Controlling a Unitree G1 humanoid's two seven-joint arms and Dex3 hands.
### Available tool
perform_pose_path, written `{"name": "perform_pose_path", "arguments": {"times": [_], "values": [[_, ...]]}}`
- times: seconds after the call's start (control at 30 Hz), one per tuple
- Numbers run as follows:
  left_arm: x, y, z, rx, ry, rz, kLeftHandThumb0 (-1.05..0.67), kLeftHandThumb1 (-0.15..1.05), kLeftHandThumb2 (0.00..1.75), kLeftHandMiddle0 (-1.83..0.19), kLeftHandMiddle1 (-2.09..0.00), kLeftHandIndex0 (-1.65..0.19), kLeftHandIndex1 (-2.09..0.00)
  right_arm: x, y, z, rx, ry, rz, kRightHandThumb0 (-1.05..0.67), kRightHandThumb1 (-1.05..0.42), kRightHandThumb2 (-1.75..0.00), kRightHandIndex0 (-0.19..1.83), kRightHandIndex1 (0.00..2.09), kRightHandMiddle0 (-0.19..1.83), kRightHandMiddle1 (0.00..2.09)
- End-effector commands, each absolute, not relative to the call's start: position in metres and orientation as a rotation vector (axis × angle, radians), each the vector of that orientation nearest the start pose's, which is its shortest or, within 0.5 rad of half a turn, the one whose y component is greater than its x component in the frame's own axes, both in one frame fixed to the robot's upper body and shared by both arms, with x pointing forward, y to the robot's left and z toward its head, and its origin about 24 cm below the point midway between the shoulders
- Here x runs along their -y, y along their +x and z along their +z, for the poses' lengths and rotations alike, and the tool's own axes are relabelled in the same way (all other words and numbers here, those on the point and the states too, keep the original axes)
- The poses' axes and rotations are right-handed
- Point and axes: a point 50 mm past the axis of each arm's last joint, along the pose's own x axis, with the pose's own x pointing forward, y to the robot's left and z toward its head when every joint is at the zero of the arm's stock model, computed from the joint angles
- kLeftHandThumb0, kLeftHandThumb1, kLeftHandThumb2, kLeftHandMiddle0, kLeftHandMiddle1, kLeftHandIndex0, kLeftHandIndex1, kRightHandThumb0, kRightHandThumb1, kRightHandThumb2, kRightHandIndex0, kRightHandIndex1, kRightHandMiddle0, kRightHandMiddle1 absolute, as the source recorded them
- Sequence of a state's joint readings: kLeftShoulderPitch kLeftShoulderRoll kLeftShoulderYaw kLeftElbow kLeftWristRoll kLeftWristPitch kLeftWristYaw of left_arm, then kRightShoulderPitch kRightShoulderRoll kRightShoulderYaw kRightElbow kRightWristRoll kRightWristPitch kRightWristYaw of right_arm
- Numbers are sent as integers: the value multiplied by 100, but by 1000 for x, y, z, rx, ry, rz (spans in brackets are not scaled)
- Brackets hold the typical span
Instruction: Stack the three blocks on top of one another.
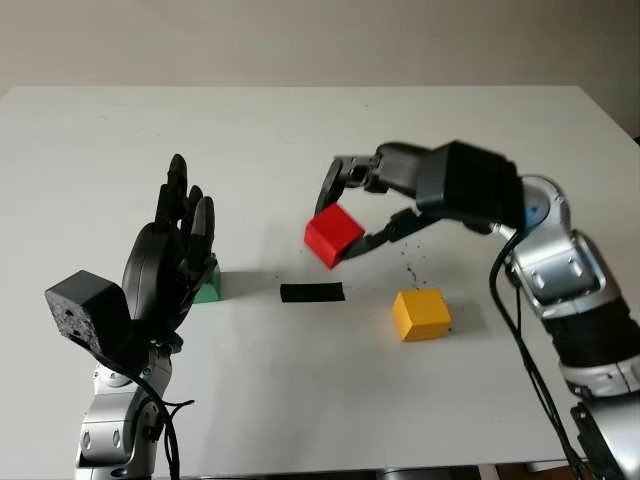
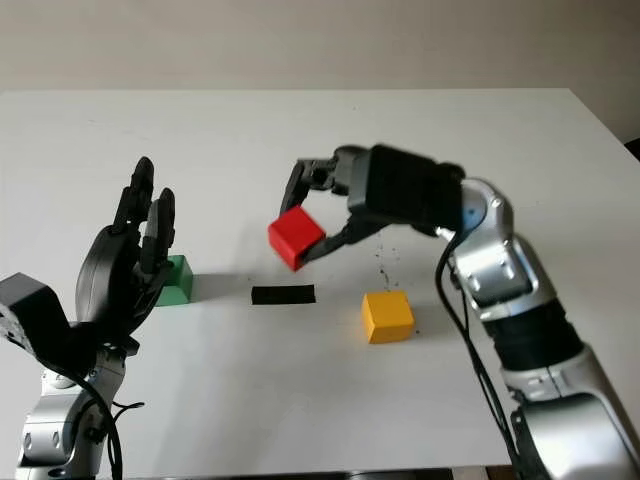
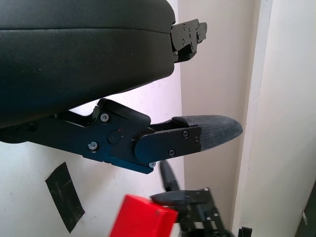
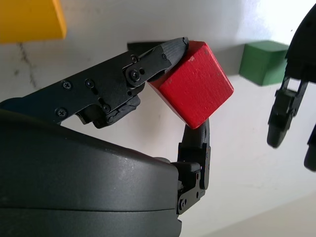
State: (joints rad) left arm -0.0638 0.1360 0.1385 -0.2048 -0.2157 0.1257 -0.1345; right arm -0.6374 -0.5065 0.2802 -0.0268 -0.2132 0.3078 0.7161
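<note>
My right hand point(image 1: 345, 215) is shut on the red block point(image 1: 333, 236) and holds it tilted, clear of the table, just right of centre; its fingers point(image 4: 148, 64) pinch the red block point(image 4: 193, 85). On the table to its right sits the yellow block point(image 1: 421, 314). The green block point(image 2: 175, 279) rests at the left, partly hidden by my left hand point(image 1: 180, 235). That left hand is open, raised upright above the table's front left, with the red block point(image 3: 143, 217) seen past its finger point(image 3: 197, 136).
A strip of black tape point(image 1: 312, 292) lies flat on the white table point(image 1: 300, 140) between the green and yellow blocks. Dark specks point(image 1: 412, 268) mark the surface behind the yellow block. The table's front edge runs close to both arms.
</note>
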Motion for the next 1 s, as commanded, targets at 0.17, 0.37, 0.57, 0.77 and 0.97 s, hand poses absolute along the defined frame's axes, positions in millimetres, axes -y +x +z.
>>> {"name": "perform_pose_path", "arguments": {"times": [0.17,0.37,0.57,0.77,0.97], "values": [[-189,260,104,177,-64,-60,-73,105,53,18,-5,19,-5,118,316,161,0,-864,698,-38,-99,-6,22,5,18,162],[-188,260,103,179,-67,-65,-72,105,53,17,-6,18,-6,113,314,149,-22,-828,656,-37,-100,-6,20,4,19,159],[-188,258,103,178,-65,-66,-72,105,55,17,-6,18,-5,113,318,137,-37,-811,632,-37,-100,-6,19,4,19,157],[-189,258,102,177,-59,-63,-71,105,56,17,-5,18,-5,113,321,130,-57,-796,609,-36,-100,-6,19,4,18,157],[-189,258,102,176,-62,-59,-71,105,55,16,-6,17,-6,112,321,124,-64,-814,616,-36,-100,-5,18,5,18,157]]}}
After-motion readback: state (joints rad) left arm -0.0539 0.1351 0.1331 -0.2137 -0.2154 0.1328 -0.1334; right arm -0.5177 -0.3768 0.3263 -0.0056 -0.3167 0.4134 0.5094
